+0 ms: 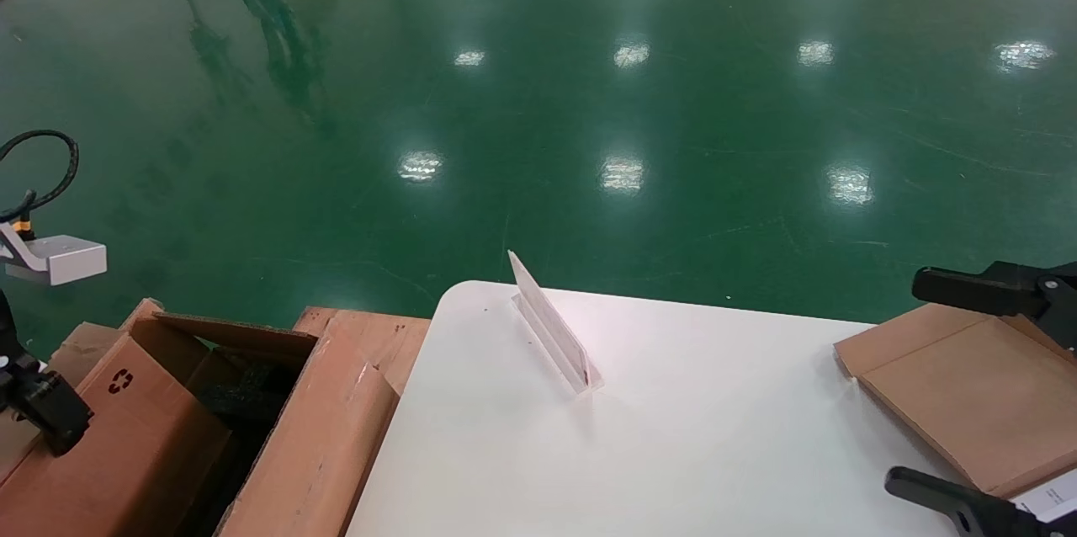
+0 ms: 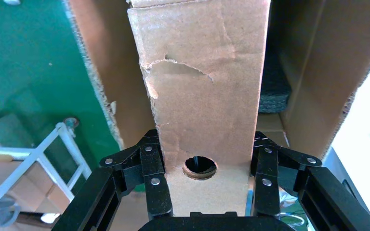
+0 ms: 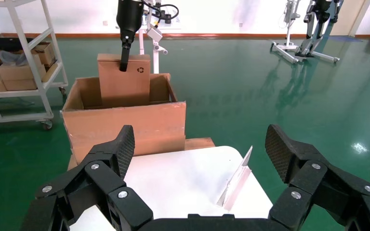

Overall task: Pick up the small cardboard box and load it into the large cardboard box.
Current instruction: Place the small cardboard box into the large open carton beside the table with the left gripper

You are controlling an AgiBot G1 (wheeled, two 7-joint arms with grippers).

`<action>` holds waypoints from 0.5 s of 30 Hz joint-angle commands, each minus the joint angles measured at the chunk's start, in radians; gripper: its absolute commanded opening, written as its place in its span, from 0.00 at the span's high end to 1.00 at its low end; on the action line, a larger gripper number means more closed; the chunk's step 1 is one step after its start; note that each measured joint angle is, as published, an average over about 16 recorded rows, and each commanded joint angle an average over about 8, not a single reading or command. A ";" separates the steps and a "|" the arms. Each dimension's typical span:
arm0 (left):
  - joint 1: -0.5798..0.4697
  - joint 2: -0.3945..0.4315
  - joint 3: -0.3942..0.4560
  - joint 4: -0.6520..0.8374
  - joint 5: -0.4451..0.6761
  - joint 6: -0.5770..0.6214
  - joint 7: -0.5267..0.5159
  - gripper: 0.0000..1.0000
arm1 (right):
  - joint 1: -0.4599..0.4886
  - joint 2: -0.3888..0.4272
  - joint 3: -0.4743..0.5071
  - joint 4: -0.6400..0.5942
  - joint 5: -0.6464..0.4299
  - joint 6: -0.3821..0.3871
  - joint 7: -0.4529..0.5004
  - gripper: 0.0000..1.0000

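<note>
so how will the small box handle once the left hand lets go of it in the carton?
Small box looks stiff: held by its end, it shows no sag. Probably light, since the left hand carries it alone. Standing upright in the carton, it may tip when released.

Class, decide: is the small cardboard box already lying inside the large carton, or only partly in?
Partly in. The small cardboard box stands upright, its top above the large cardboard box rim, the left claw shut on it.
</note>
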 commanded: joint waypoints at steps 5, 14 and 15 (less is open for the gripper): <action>0.026 0.019 0.005 0.008 0.020 -0.013 -0.026 1.00 | 0.000 0.000 0.000 0.000 0.000 0.000 0.000 0.00; 0.061 0.048 0.013 0.009 0.053 -0.033 -0.070 1.00 | 0.000 0.000 0.000 0.000 0.000 0.000 0.000 0.00; 0.065 0.051 0.014 0.008 0.056 -0.036 -0.074 1.00 | 0.000 0.000 0.000 0.000 0.000 0.000 0.000 0.00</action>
